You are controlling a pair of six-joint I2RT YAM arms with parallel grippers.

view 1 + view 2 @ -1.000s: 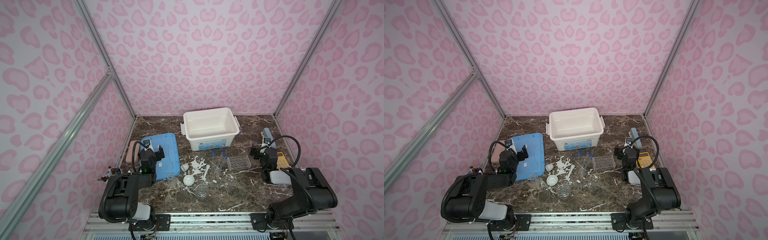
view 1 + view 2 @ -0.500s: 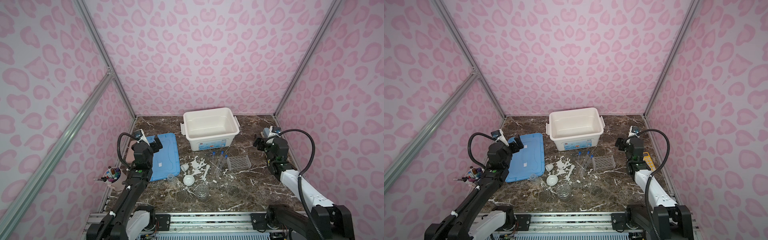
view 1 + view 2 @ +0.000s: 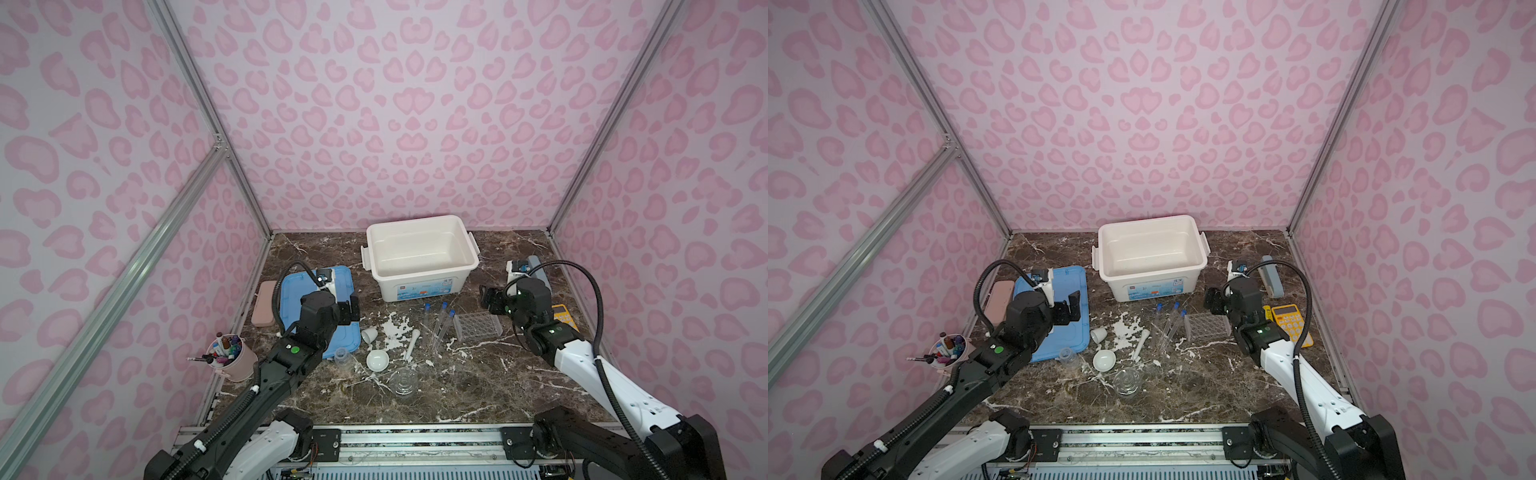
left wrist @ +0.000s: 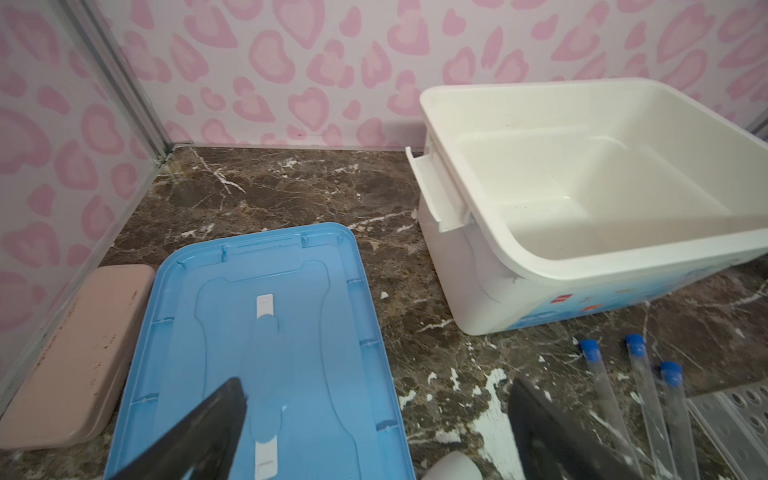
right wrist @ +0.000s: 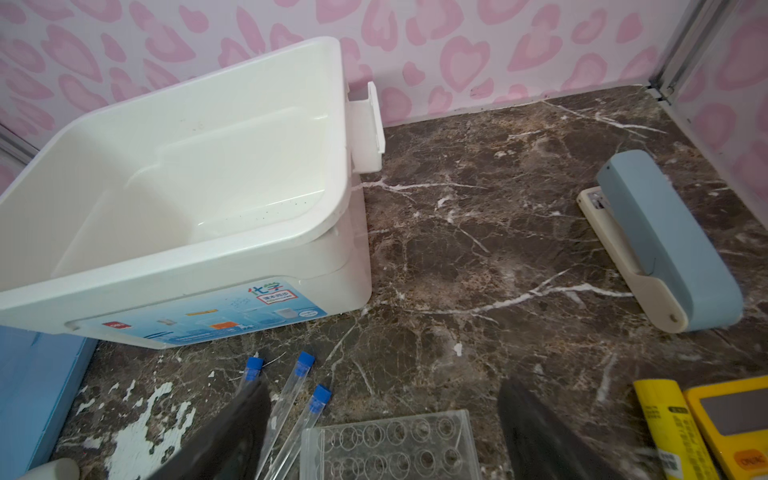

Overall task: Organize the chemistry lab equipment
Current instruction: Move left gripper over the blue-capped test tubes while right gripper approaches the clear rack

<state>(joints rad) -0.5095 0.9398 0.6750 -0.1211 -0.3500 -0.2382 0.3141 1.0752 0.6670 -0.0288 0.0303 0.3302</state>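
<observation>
Three blue-capped test tubes (image 3: 437,328) (image 5: 305,390) lie beside the clear rack (image 3: 478,328) (image 5: 386,446) in front of the white bin (image 3: 419,266). Left of them are the pestle (image 3: 411,344), white cup (image 3: 369,334), white dish (image 3: 377,360), small flask (image 3: 341,356) and glass beaker (image 3: 404,382). My left gripper (image 3: 349,309) (image 4: 378,390) hovers open over the right edge of the blue lid (image 4: 266,340). My right gripper (image 3: 490,301) (image 5: 384,390) hangs open above the rack's far edge, holding nothing.
A pink case (image 3: 264,309) and a pink cup of pens (image 3: 232,357) stand by the left wall. On the right lie a grey-blue stapler (image 5: 665,245), a yellow glue stick (image 5: 669,428) and a yellow calculator (image 3: 563,318). White stains mark the marble.
Both arms have unfolded, lifting the grippers and moving them inward. The left gripper now hangs over the blue lid and the right one over the rack.
</observation>
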